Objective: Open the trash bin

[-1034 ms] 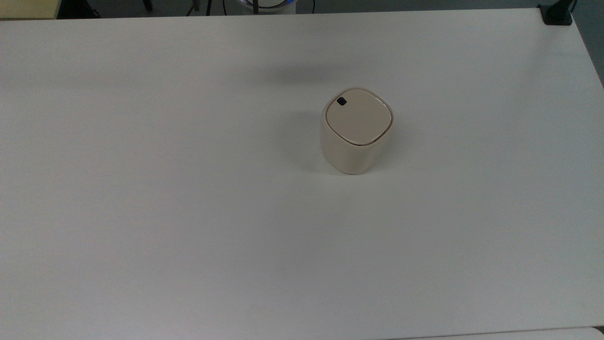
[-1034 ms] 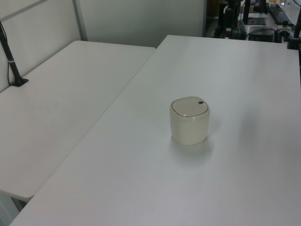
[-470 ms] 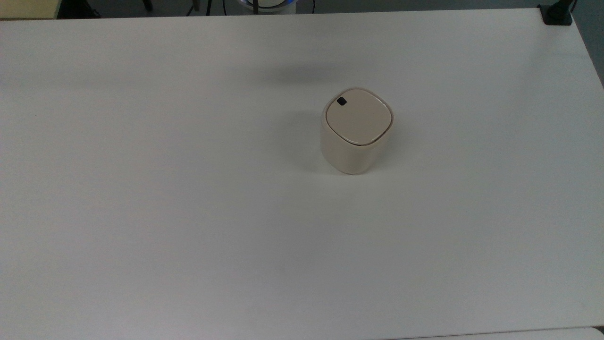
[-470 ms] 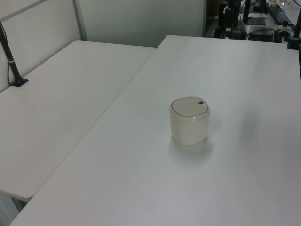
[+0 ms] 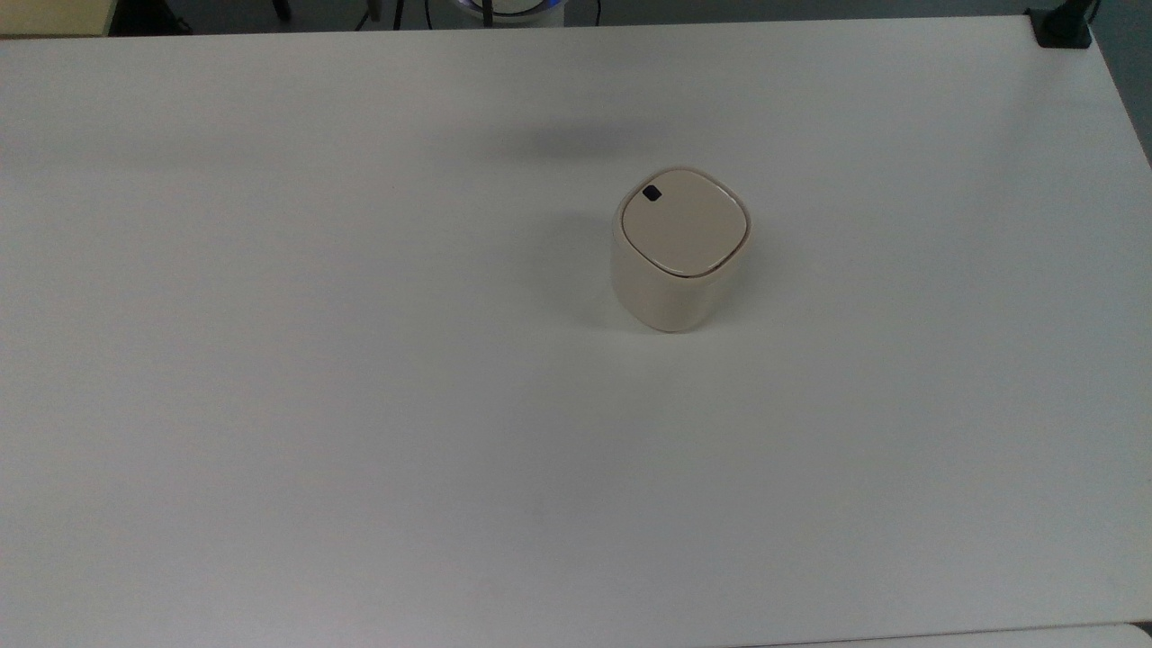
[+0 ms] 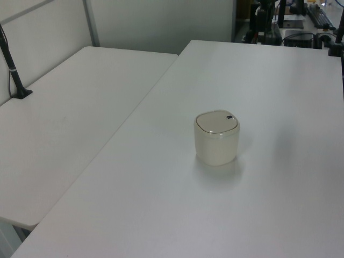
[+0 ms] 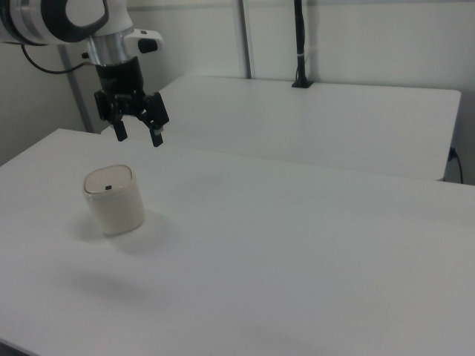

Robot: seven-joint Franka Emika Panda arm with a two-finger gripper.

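Observation:
The trash bin (image 5: 677, 252) is a small beige rounded-square tub standing upright on the white table (image 5: 360, 405), right of centre in the top view. Its flat lid (image 5: 682, 221) lies closed, with a small black square mark (image 5: 652, 193) near one corner. The bin (image 6: 216, 138) also stands mid-table in the left view, and the bin (image 7: 114, 199) sits at the right view's left. My gripper (image 7: 139, 136) hangs open in the air above and a little to the right view's right of the bin, fingers pointing down, touching nothing.
A second white table (image 6: 64, 123) adjoins on the left view's left, carrying a black clamped post (image 6: 13, 70). A black clamp (image 5: 1062, 27) sits at the top view's upper right table corner. Dark equipment (image 6: 279, 21) stands beyond the far table edge.

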